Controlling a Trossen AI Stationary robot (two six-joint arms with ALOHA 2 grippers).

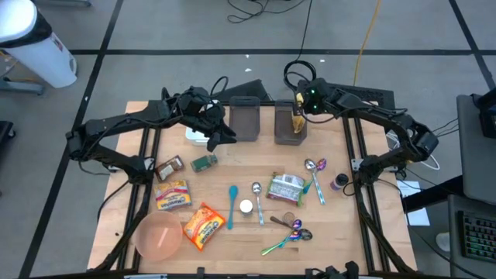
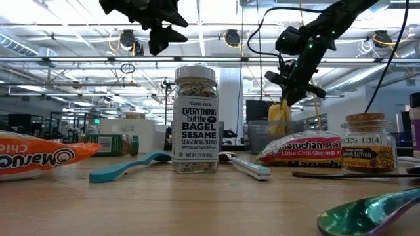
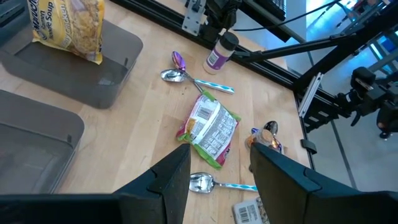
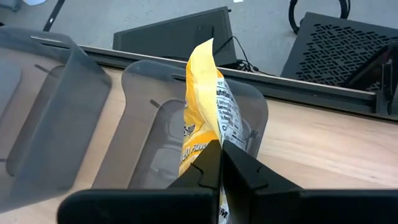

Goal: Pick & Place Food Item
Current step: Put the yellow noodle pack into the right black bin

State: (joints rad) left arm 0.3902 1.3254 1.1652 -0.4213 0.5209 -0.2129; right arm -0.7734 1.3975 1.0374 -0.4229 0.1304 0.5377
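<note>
The right gripper (image 4: pixel 221 163) is pinching the yellow soup packet (image 4: pixel 205 118) by its edge, hanging it over the grey bin (image 4: pixel 149 124) for release.

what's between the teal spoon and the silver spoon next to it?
High view: a small white round lid sits between the teal spoon and the silver spoon.

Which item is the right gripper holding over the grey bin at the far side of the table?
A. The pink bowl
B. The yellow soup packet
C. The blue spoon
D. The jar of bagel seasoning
B: the right gripper is shut on the yellow soup packet, which hangs over the right-hand grey bin; the high view shows the same packet at that bin.
</note>
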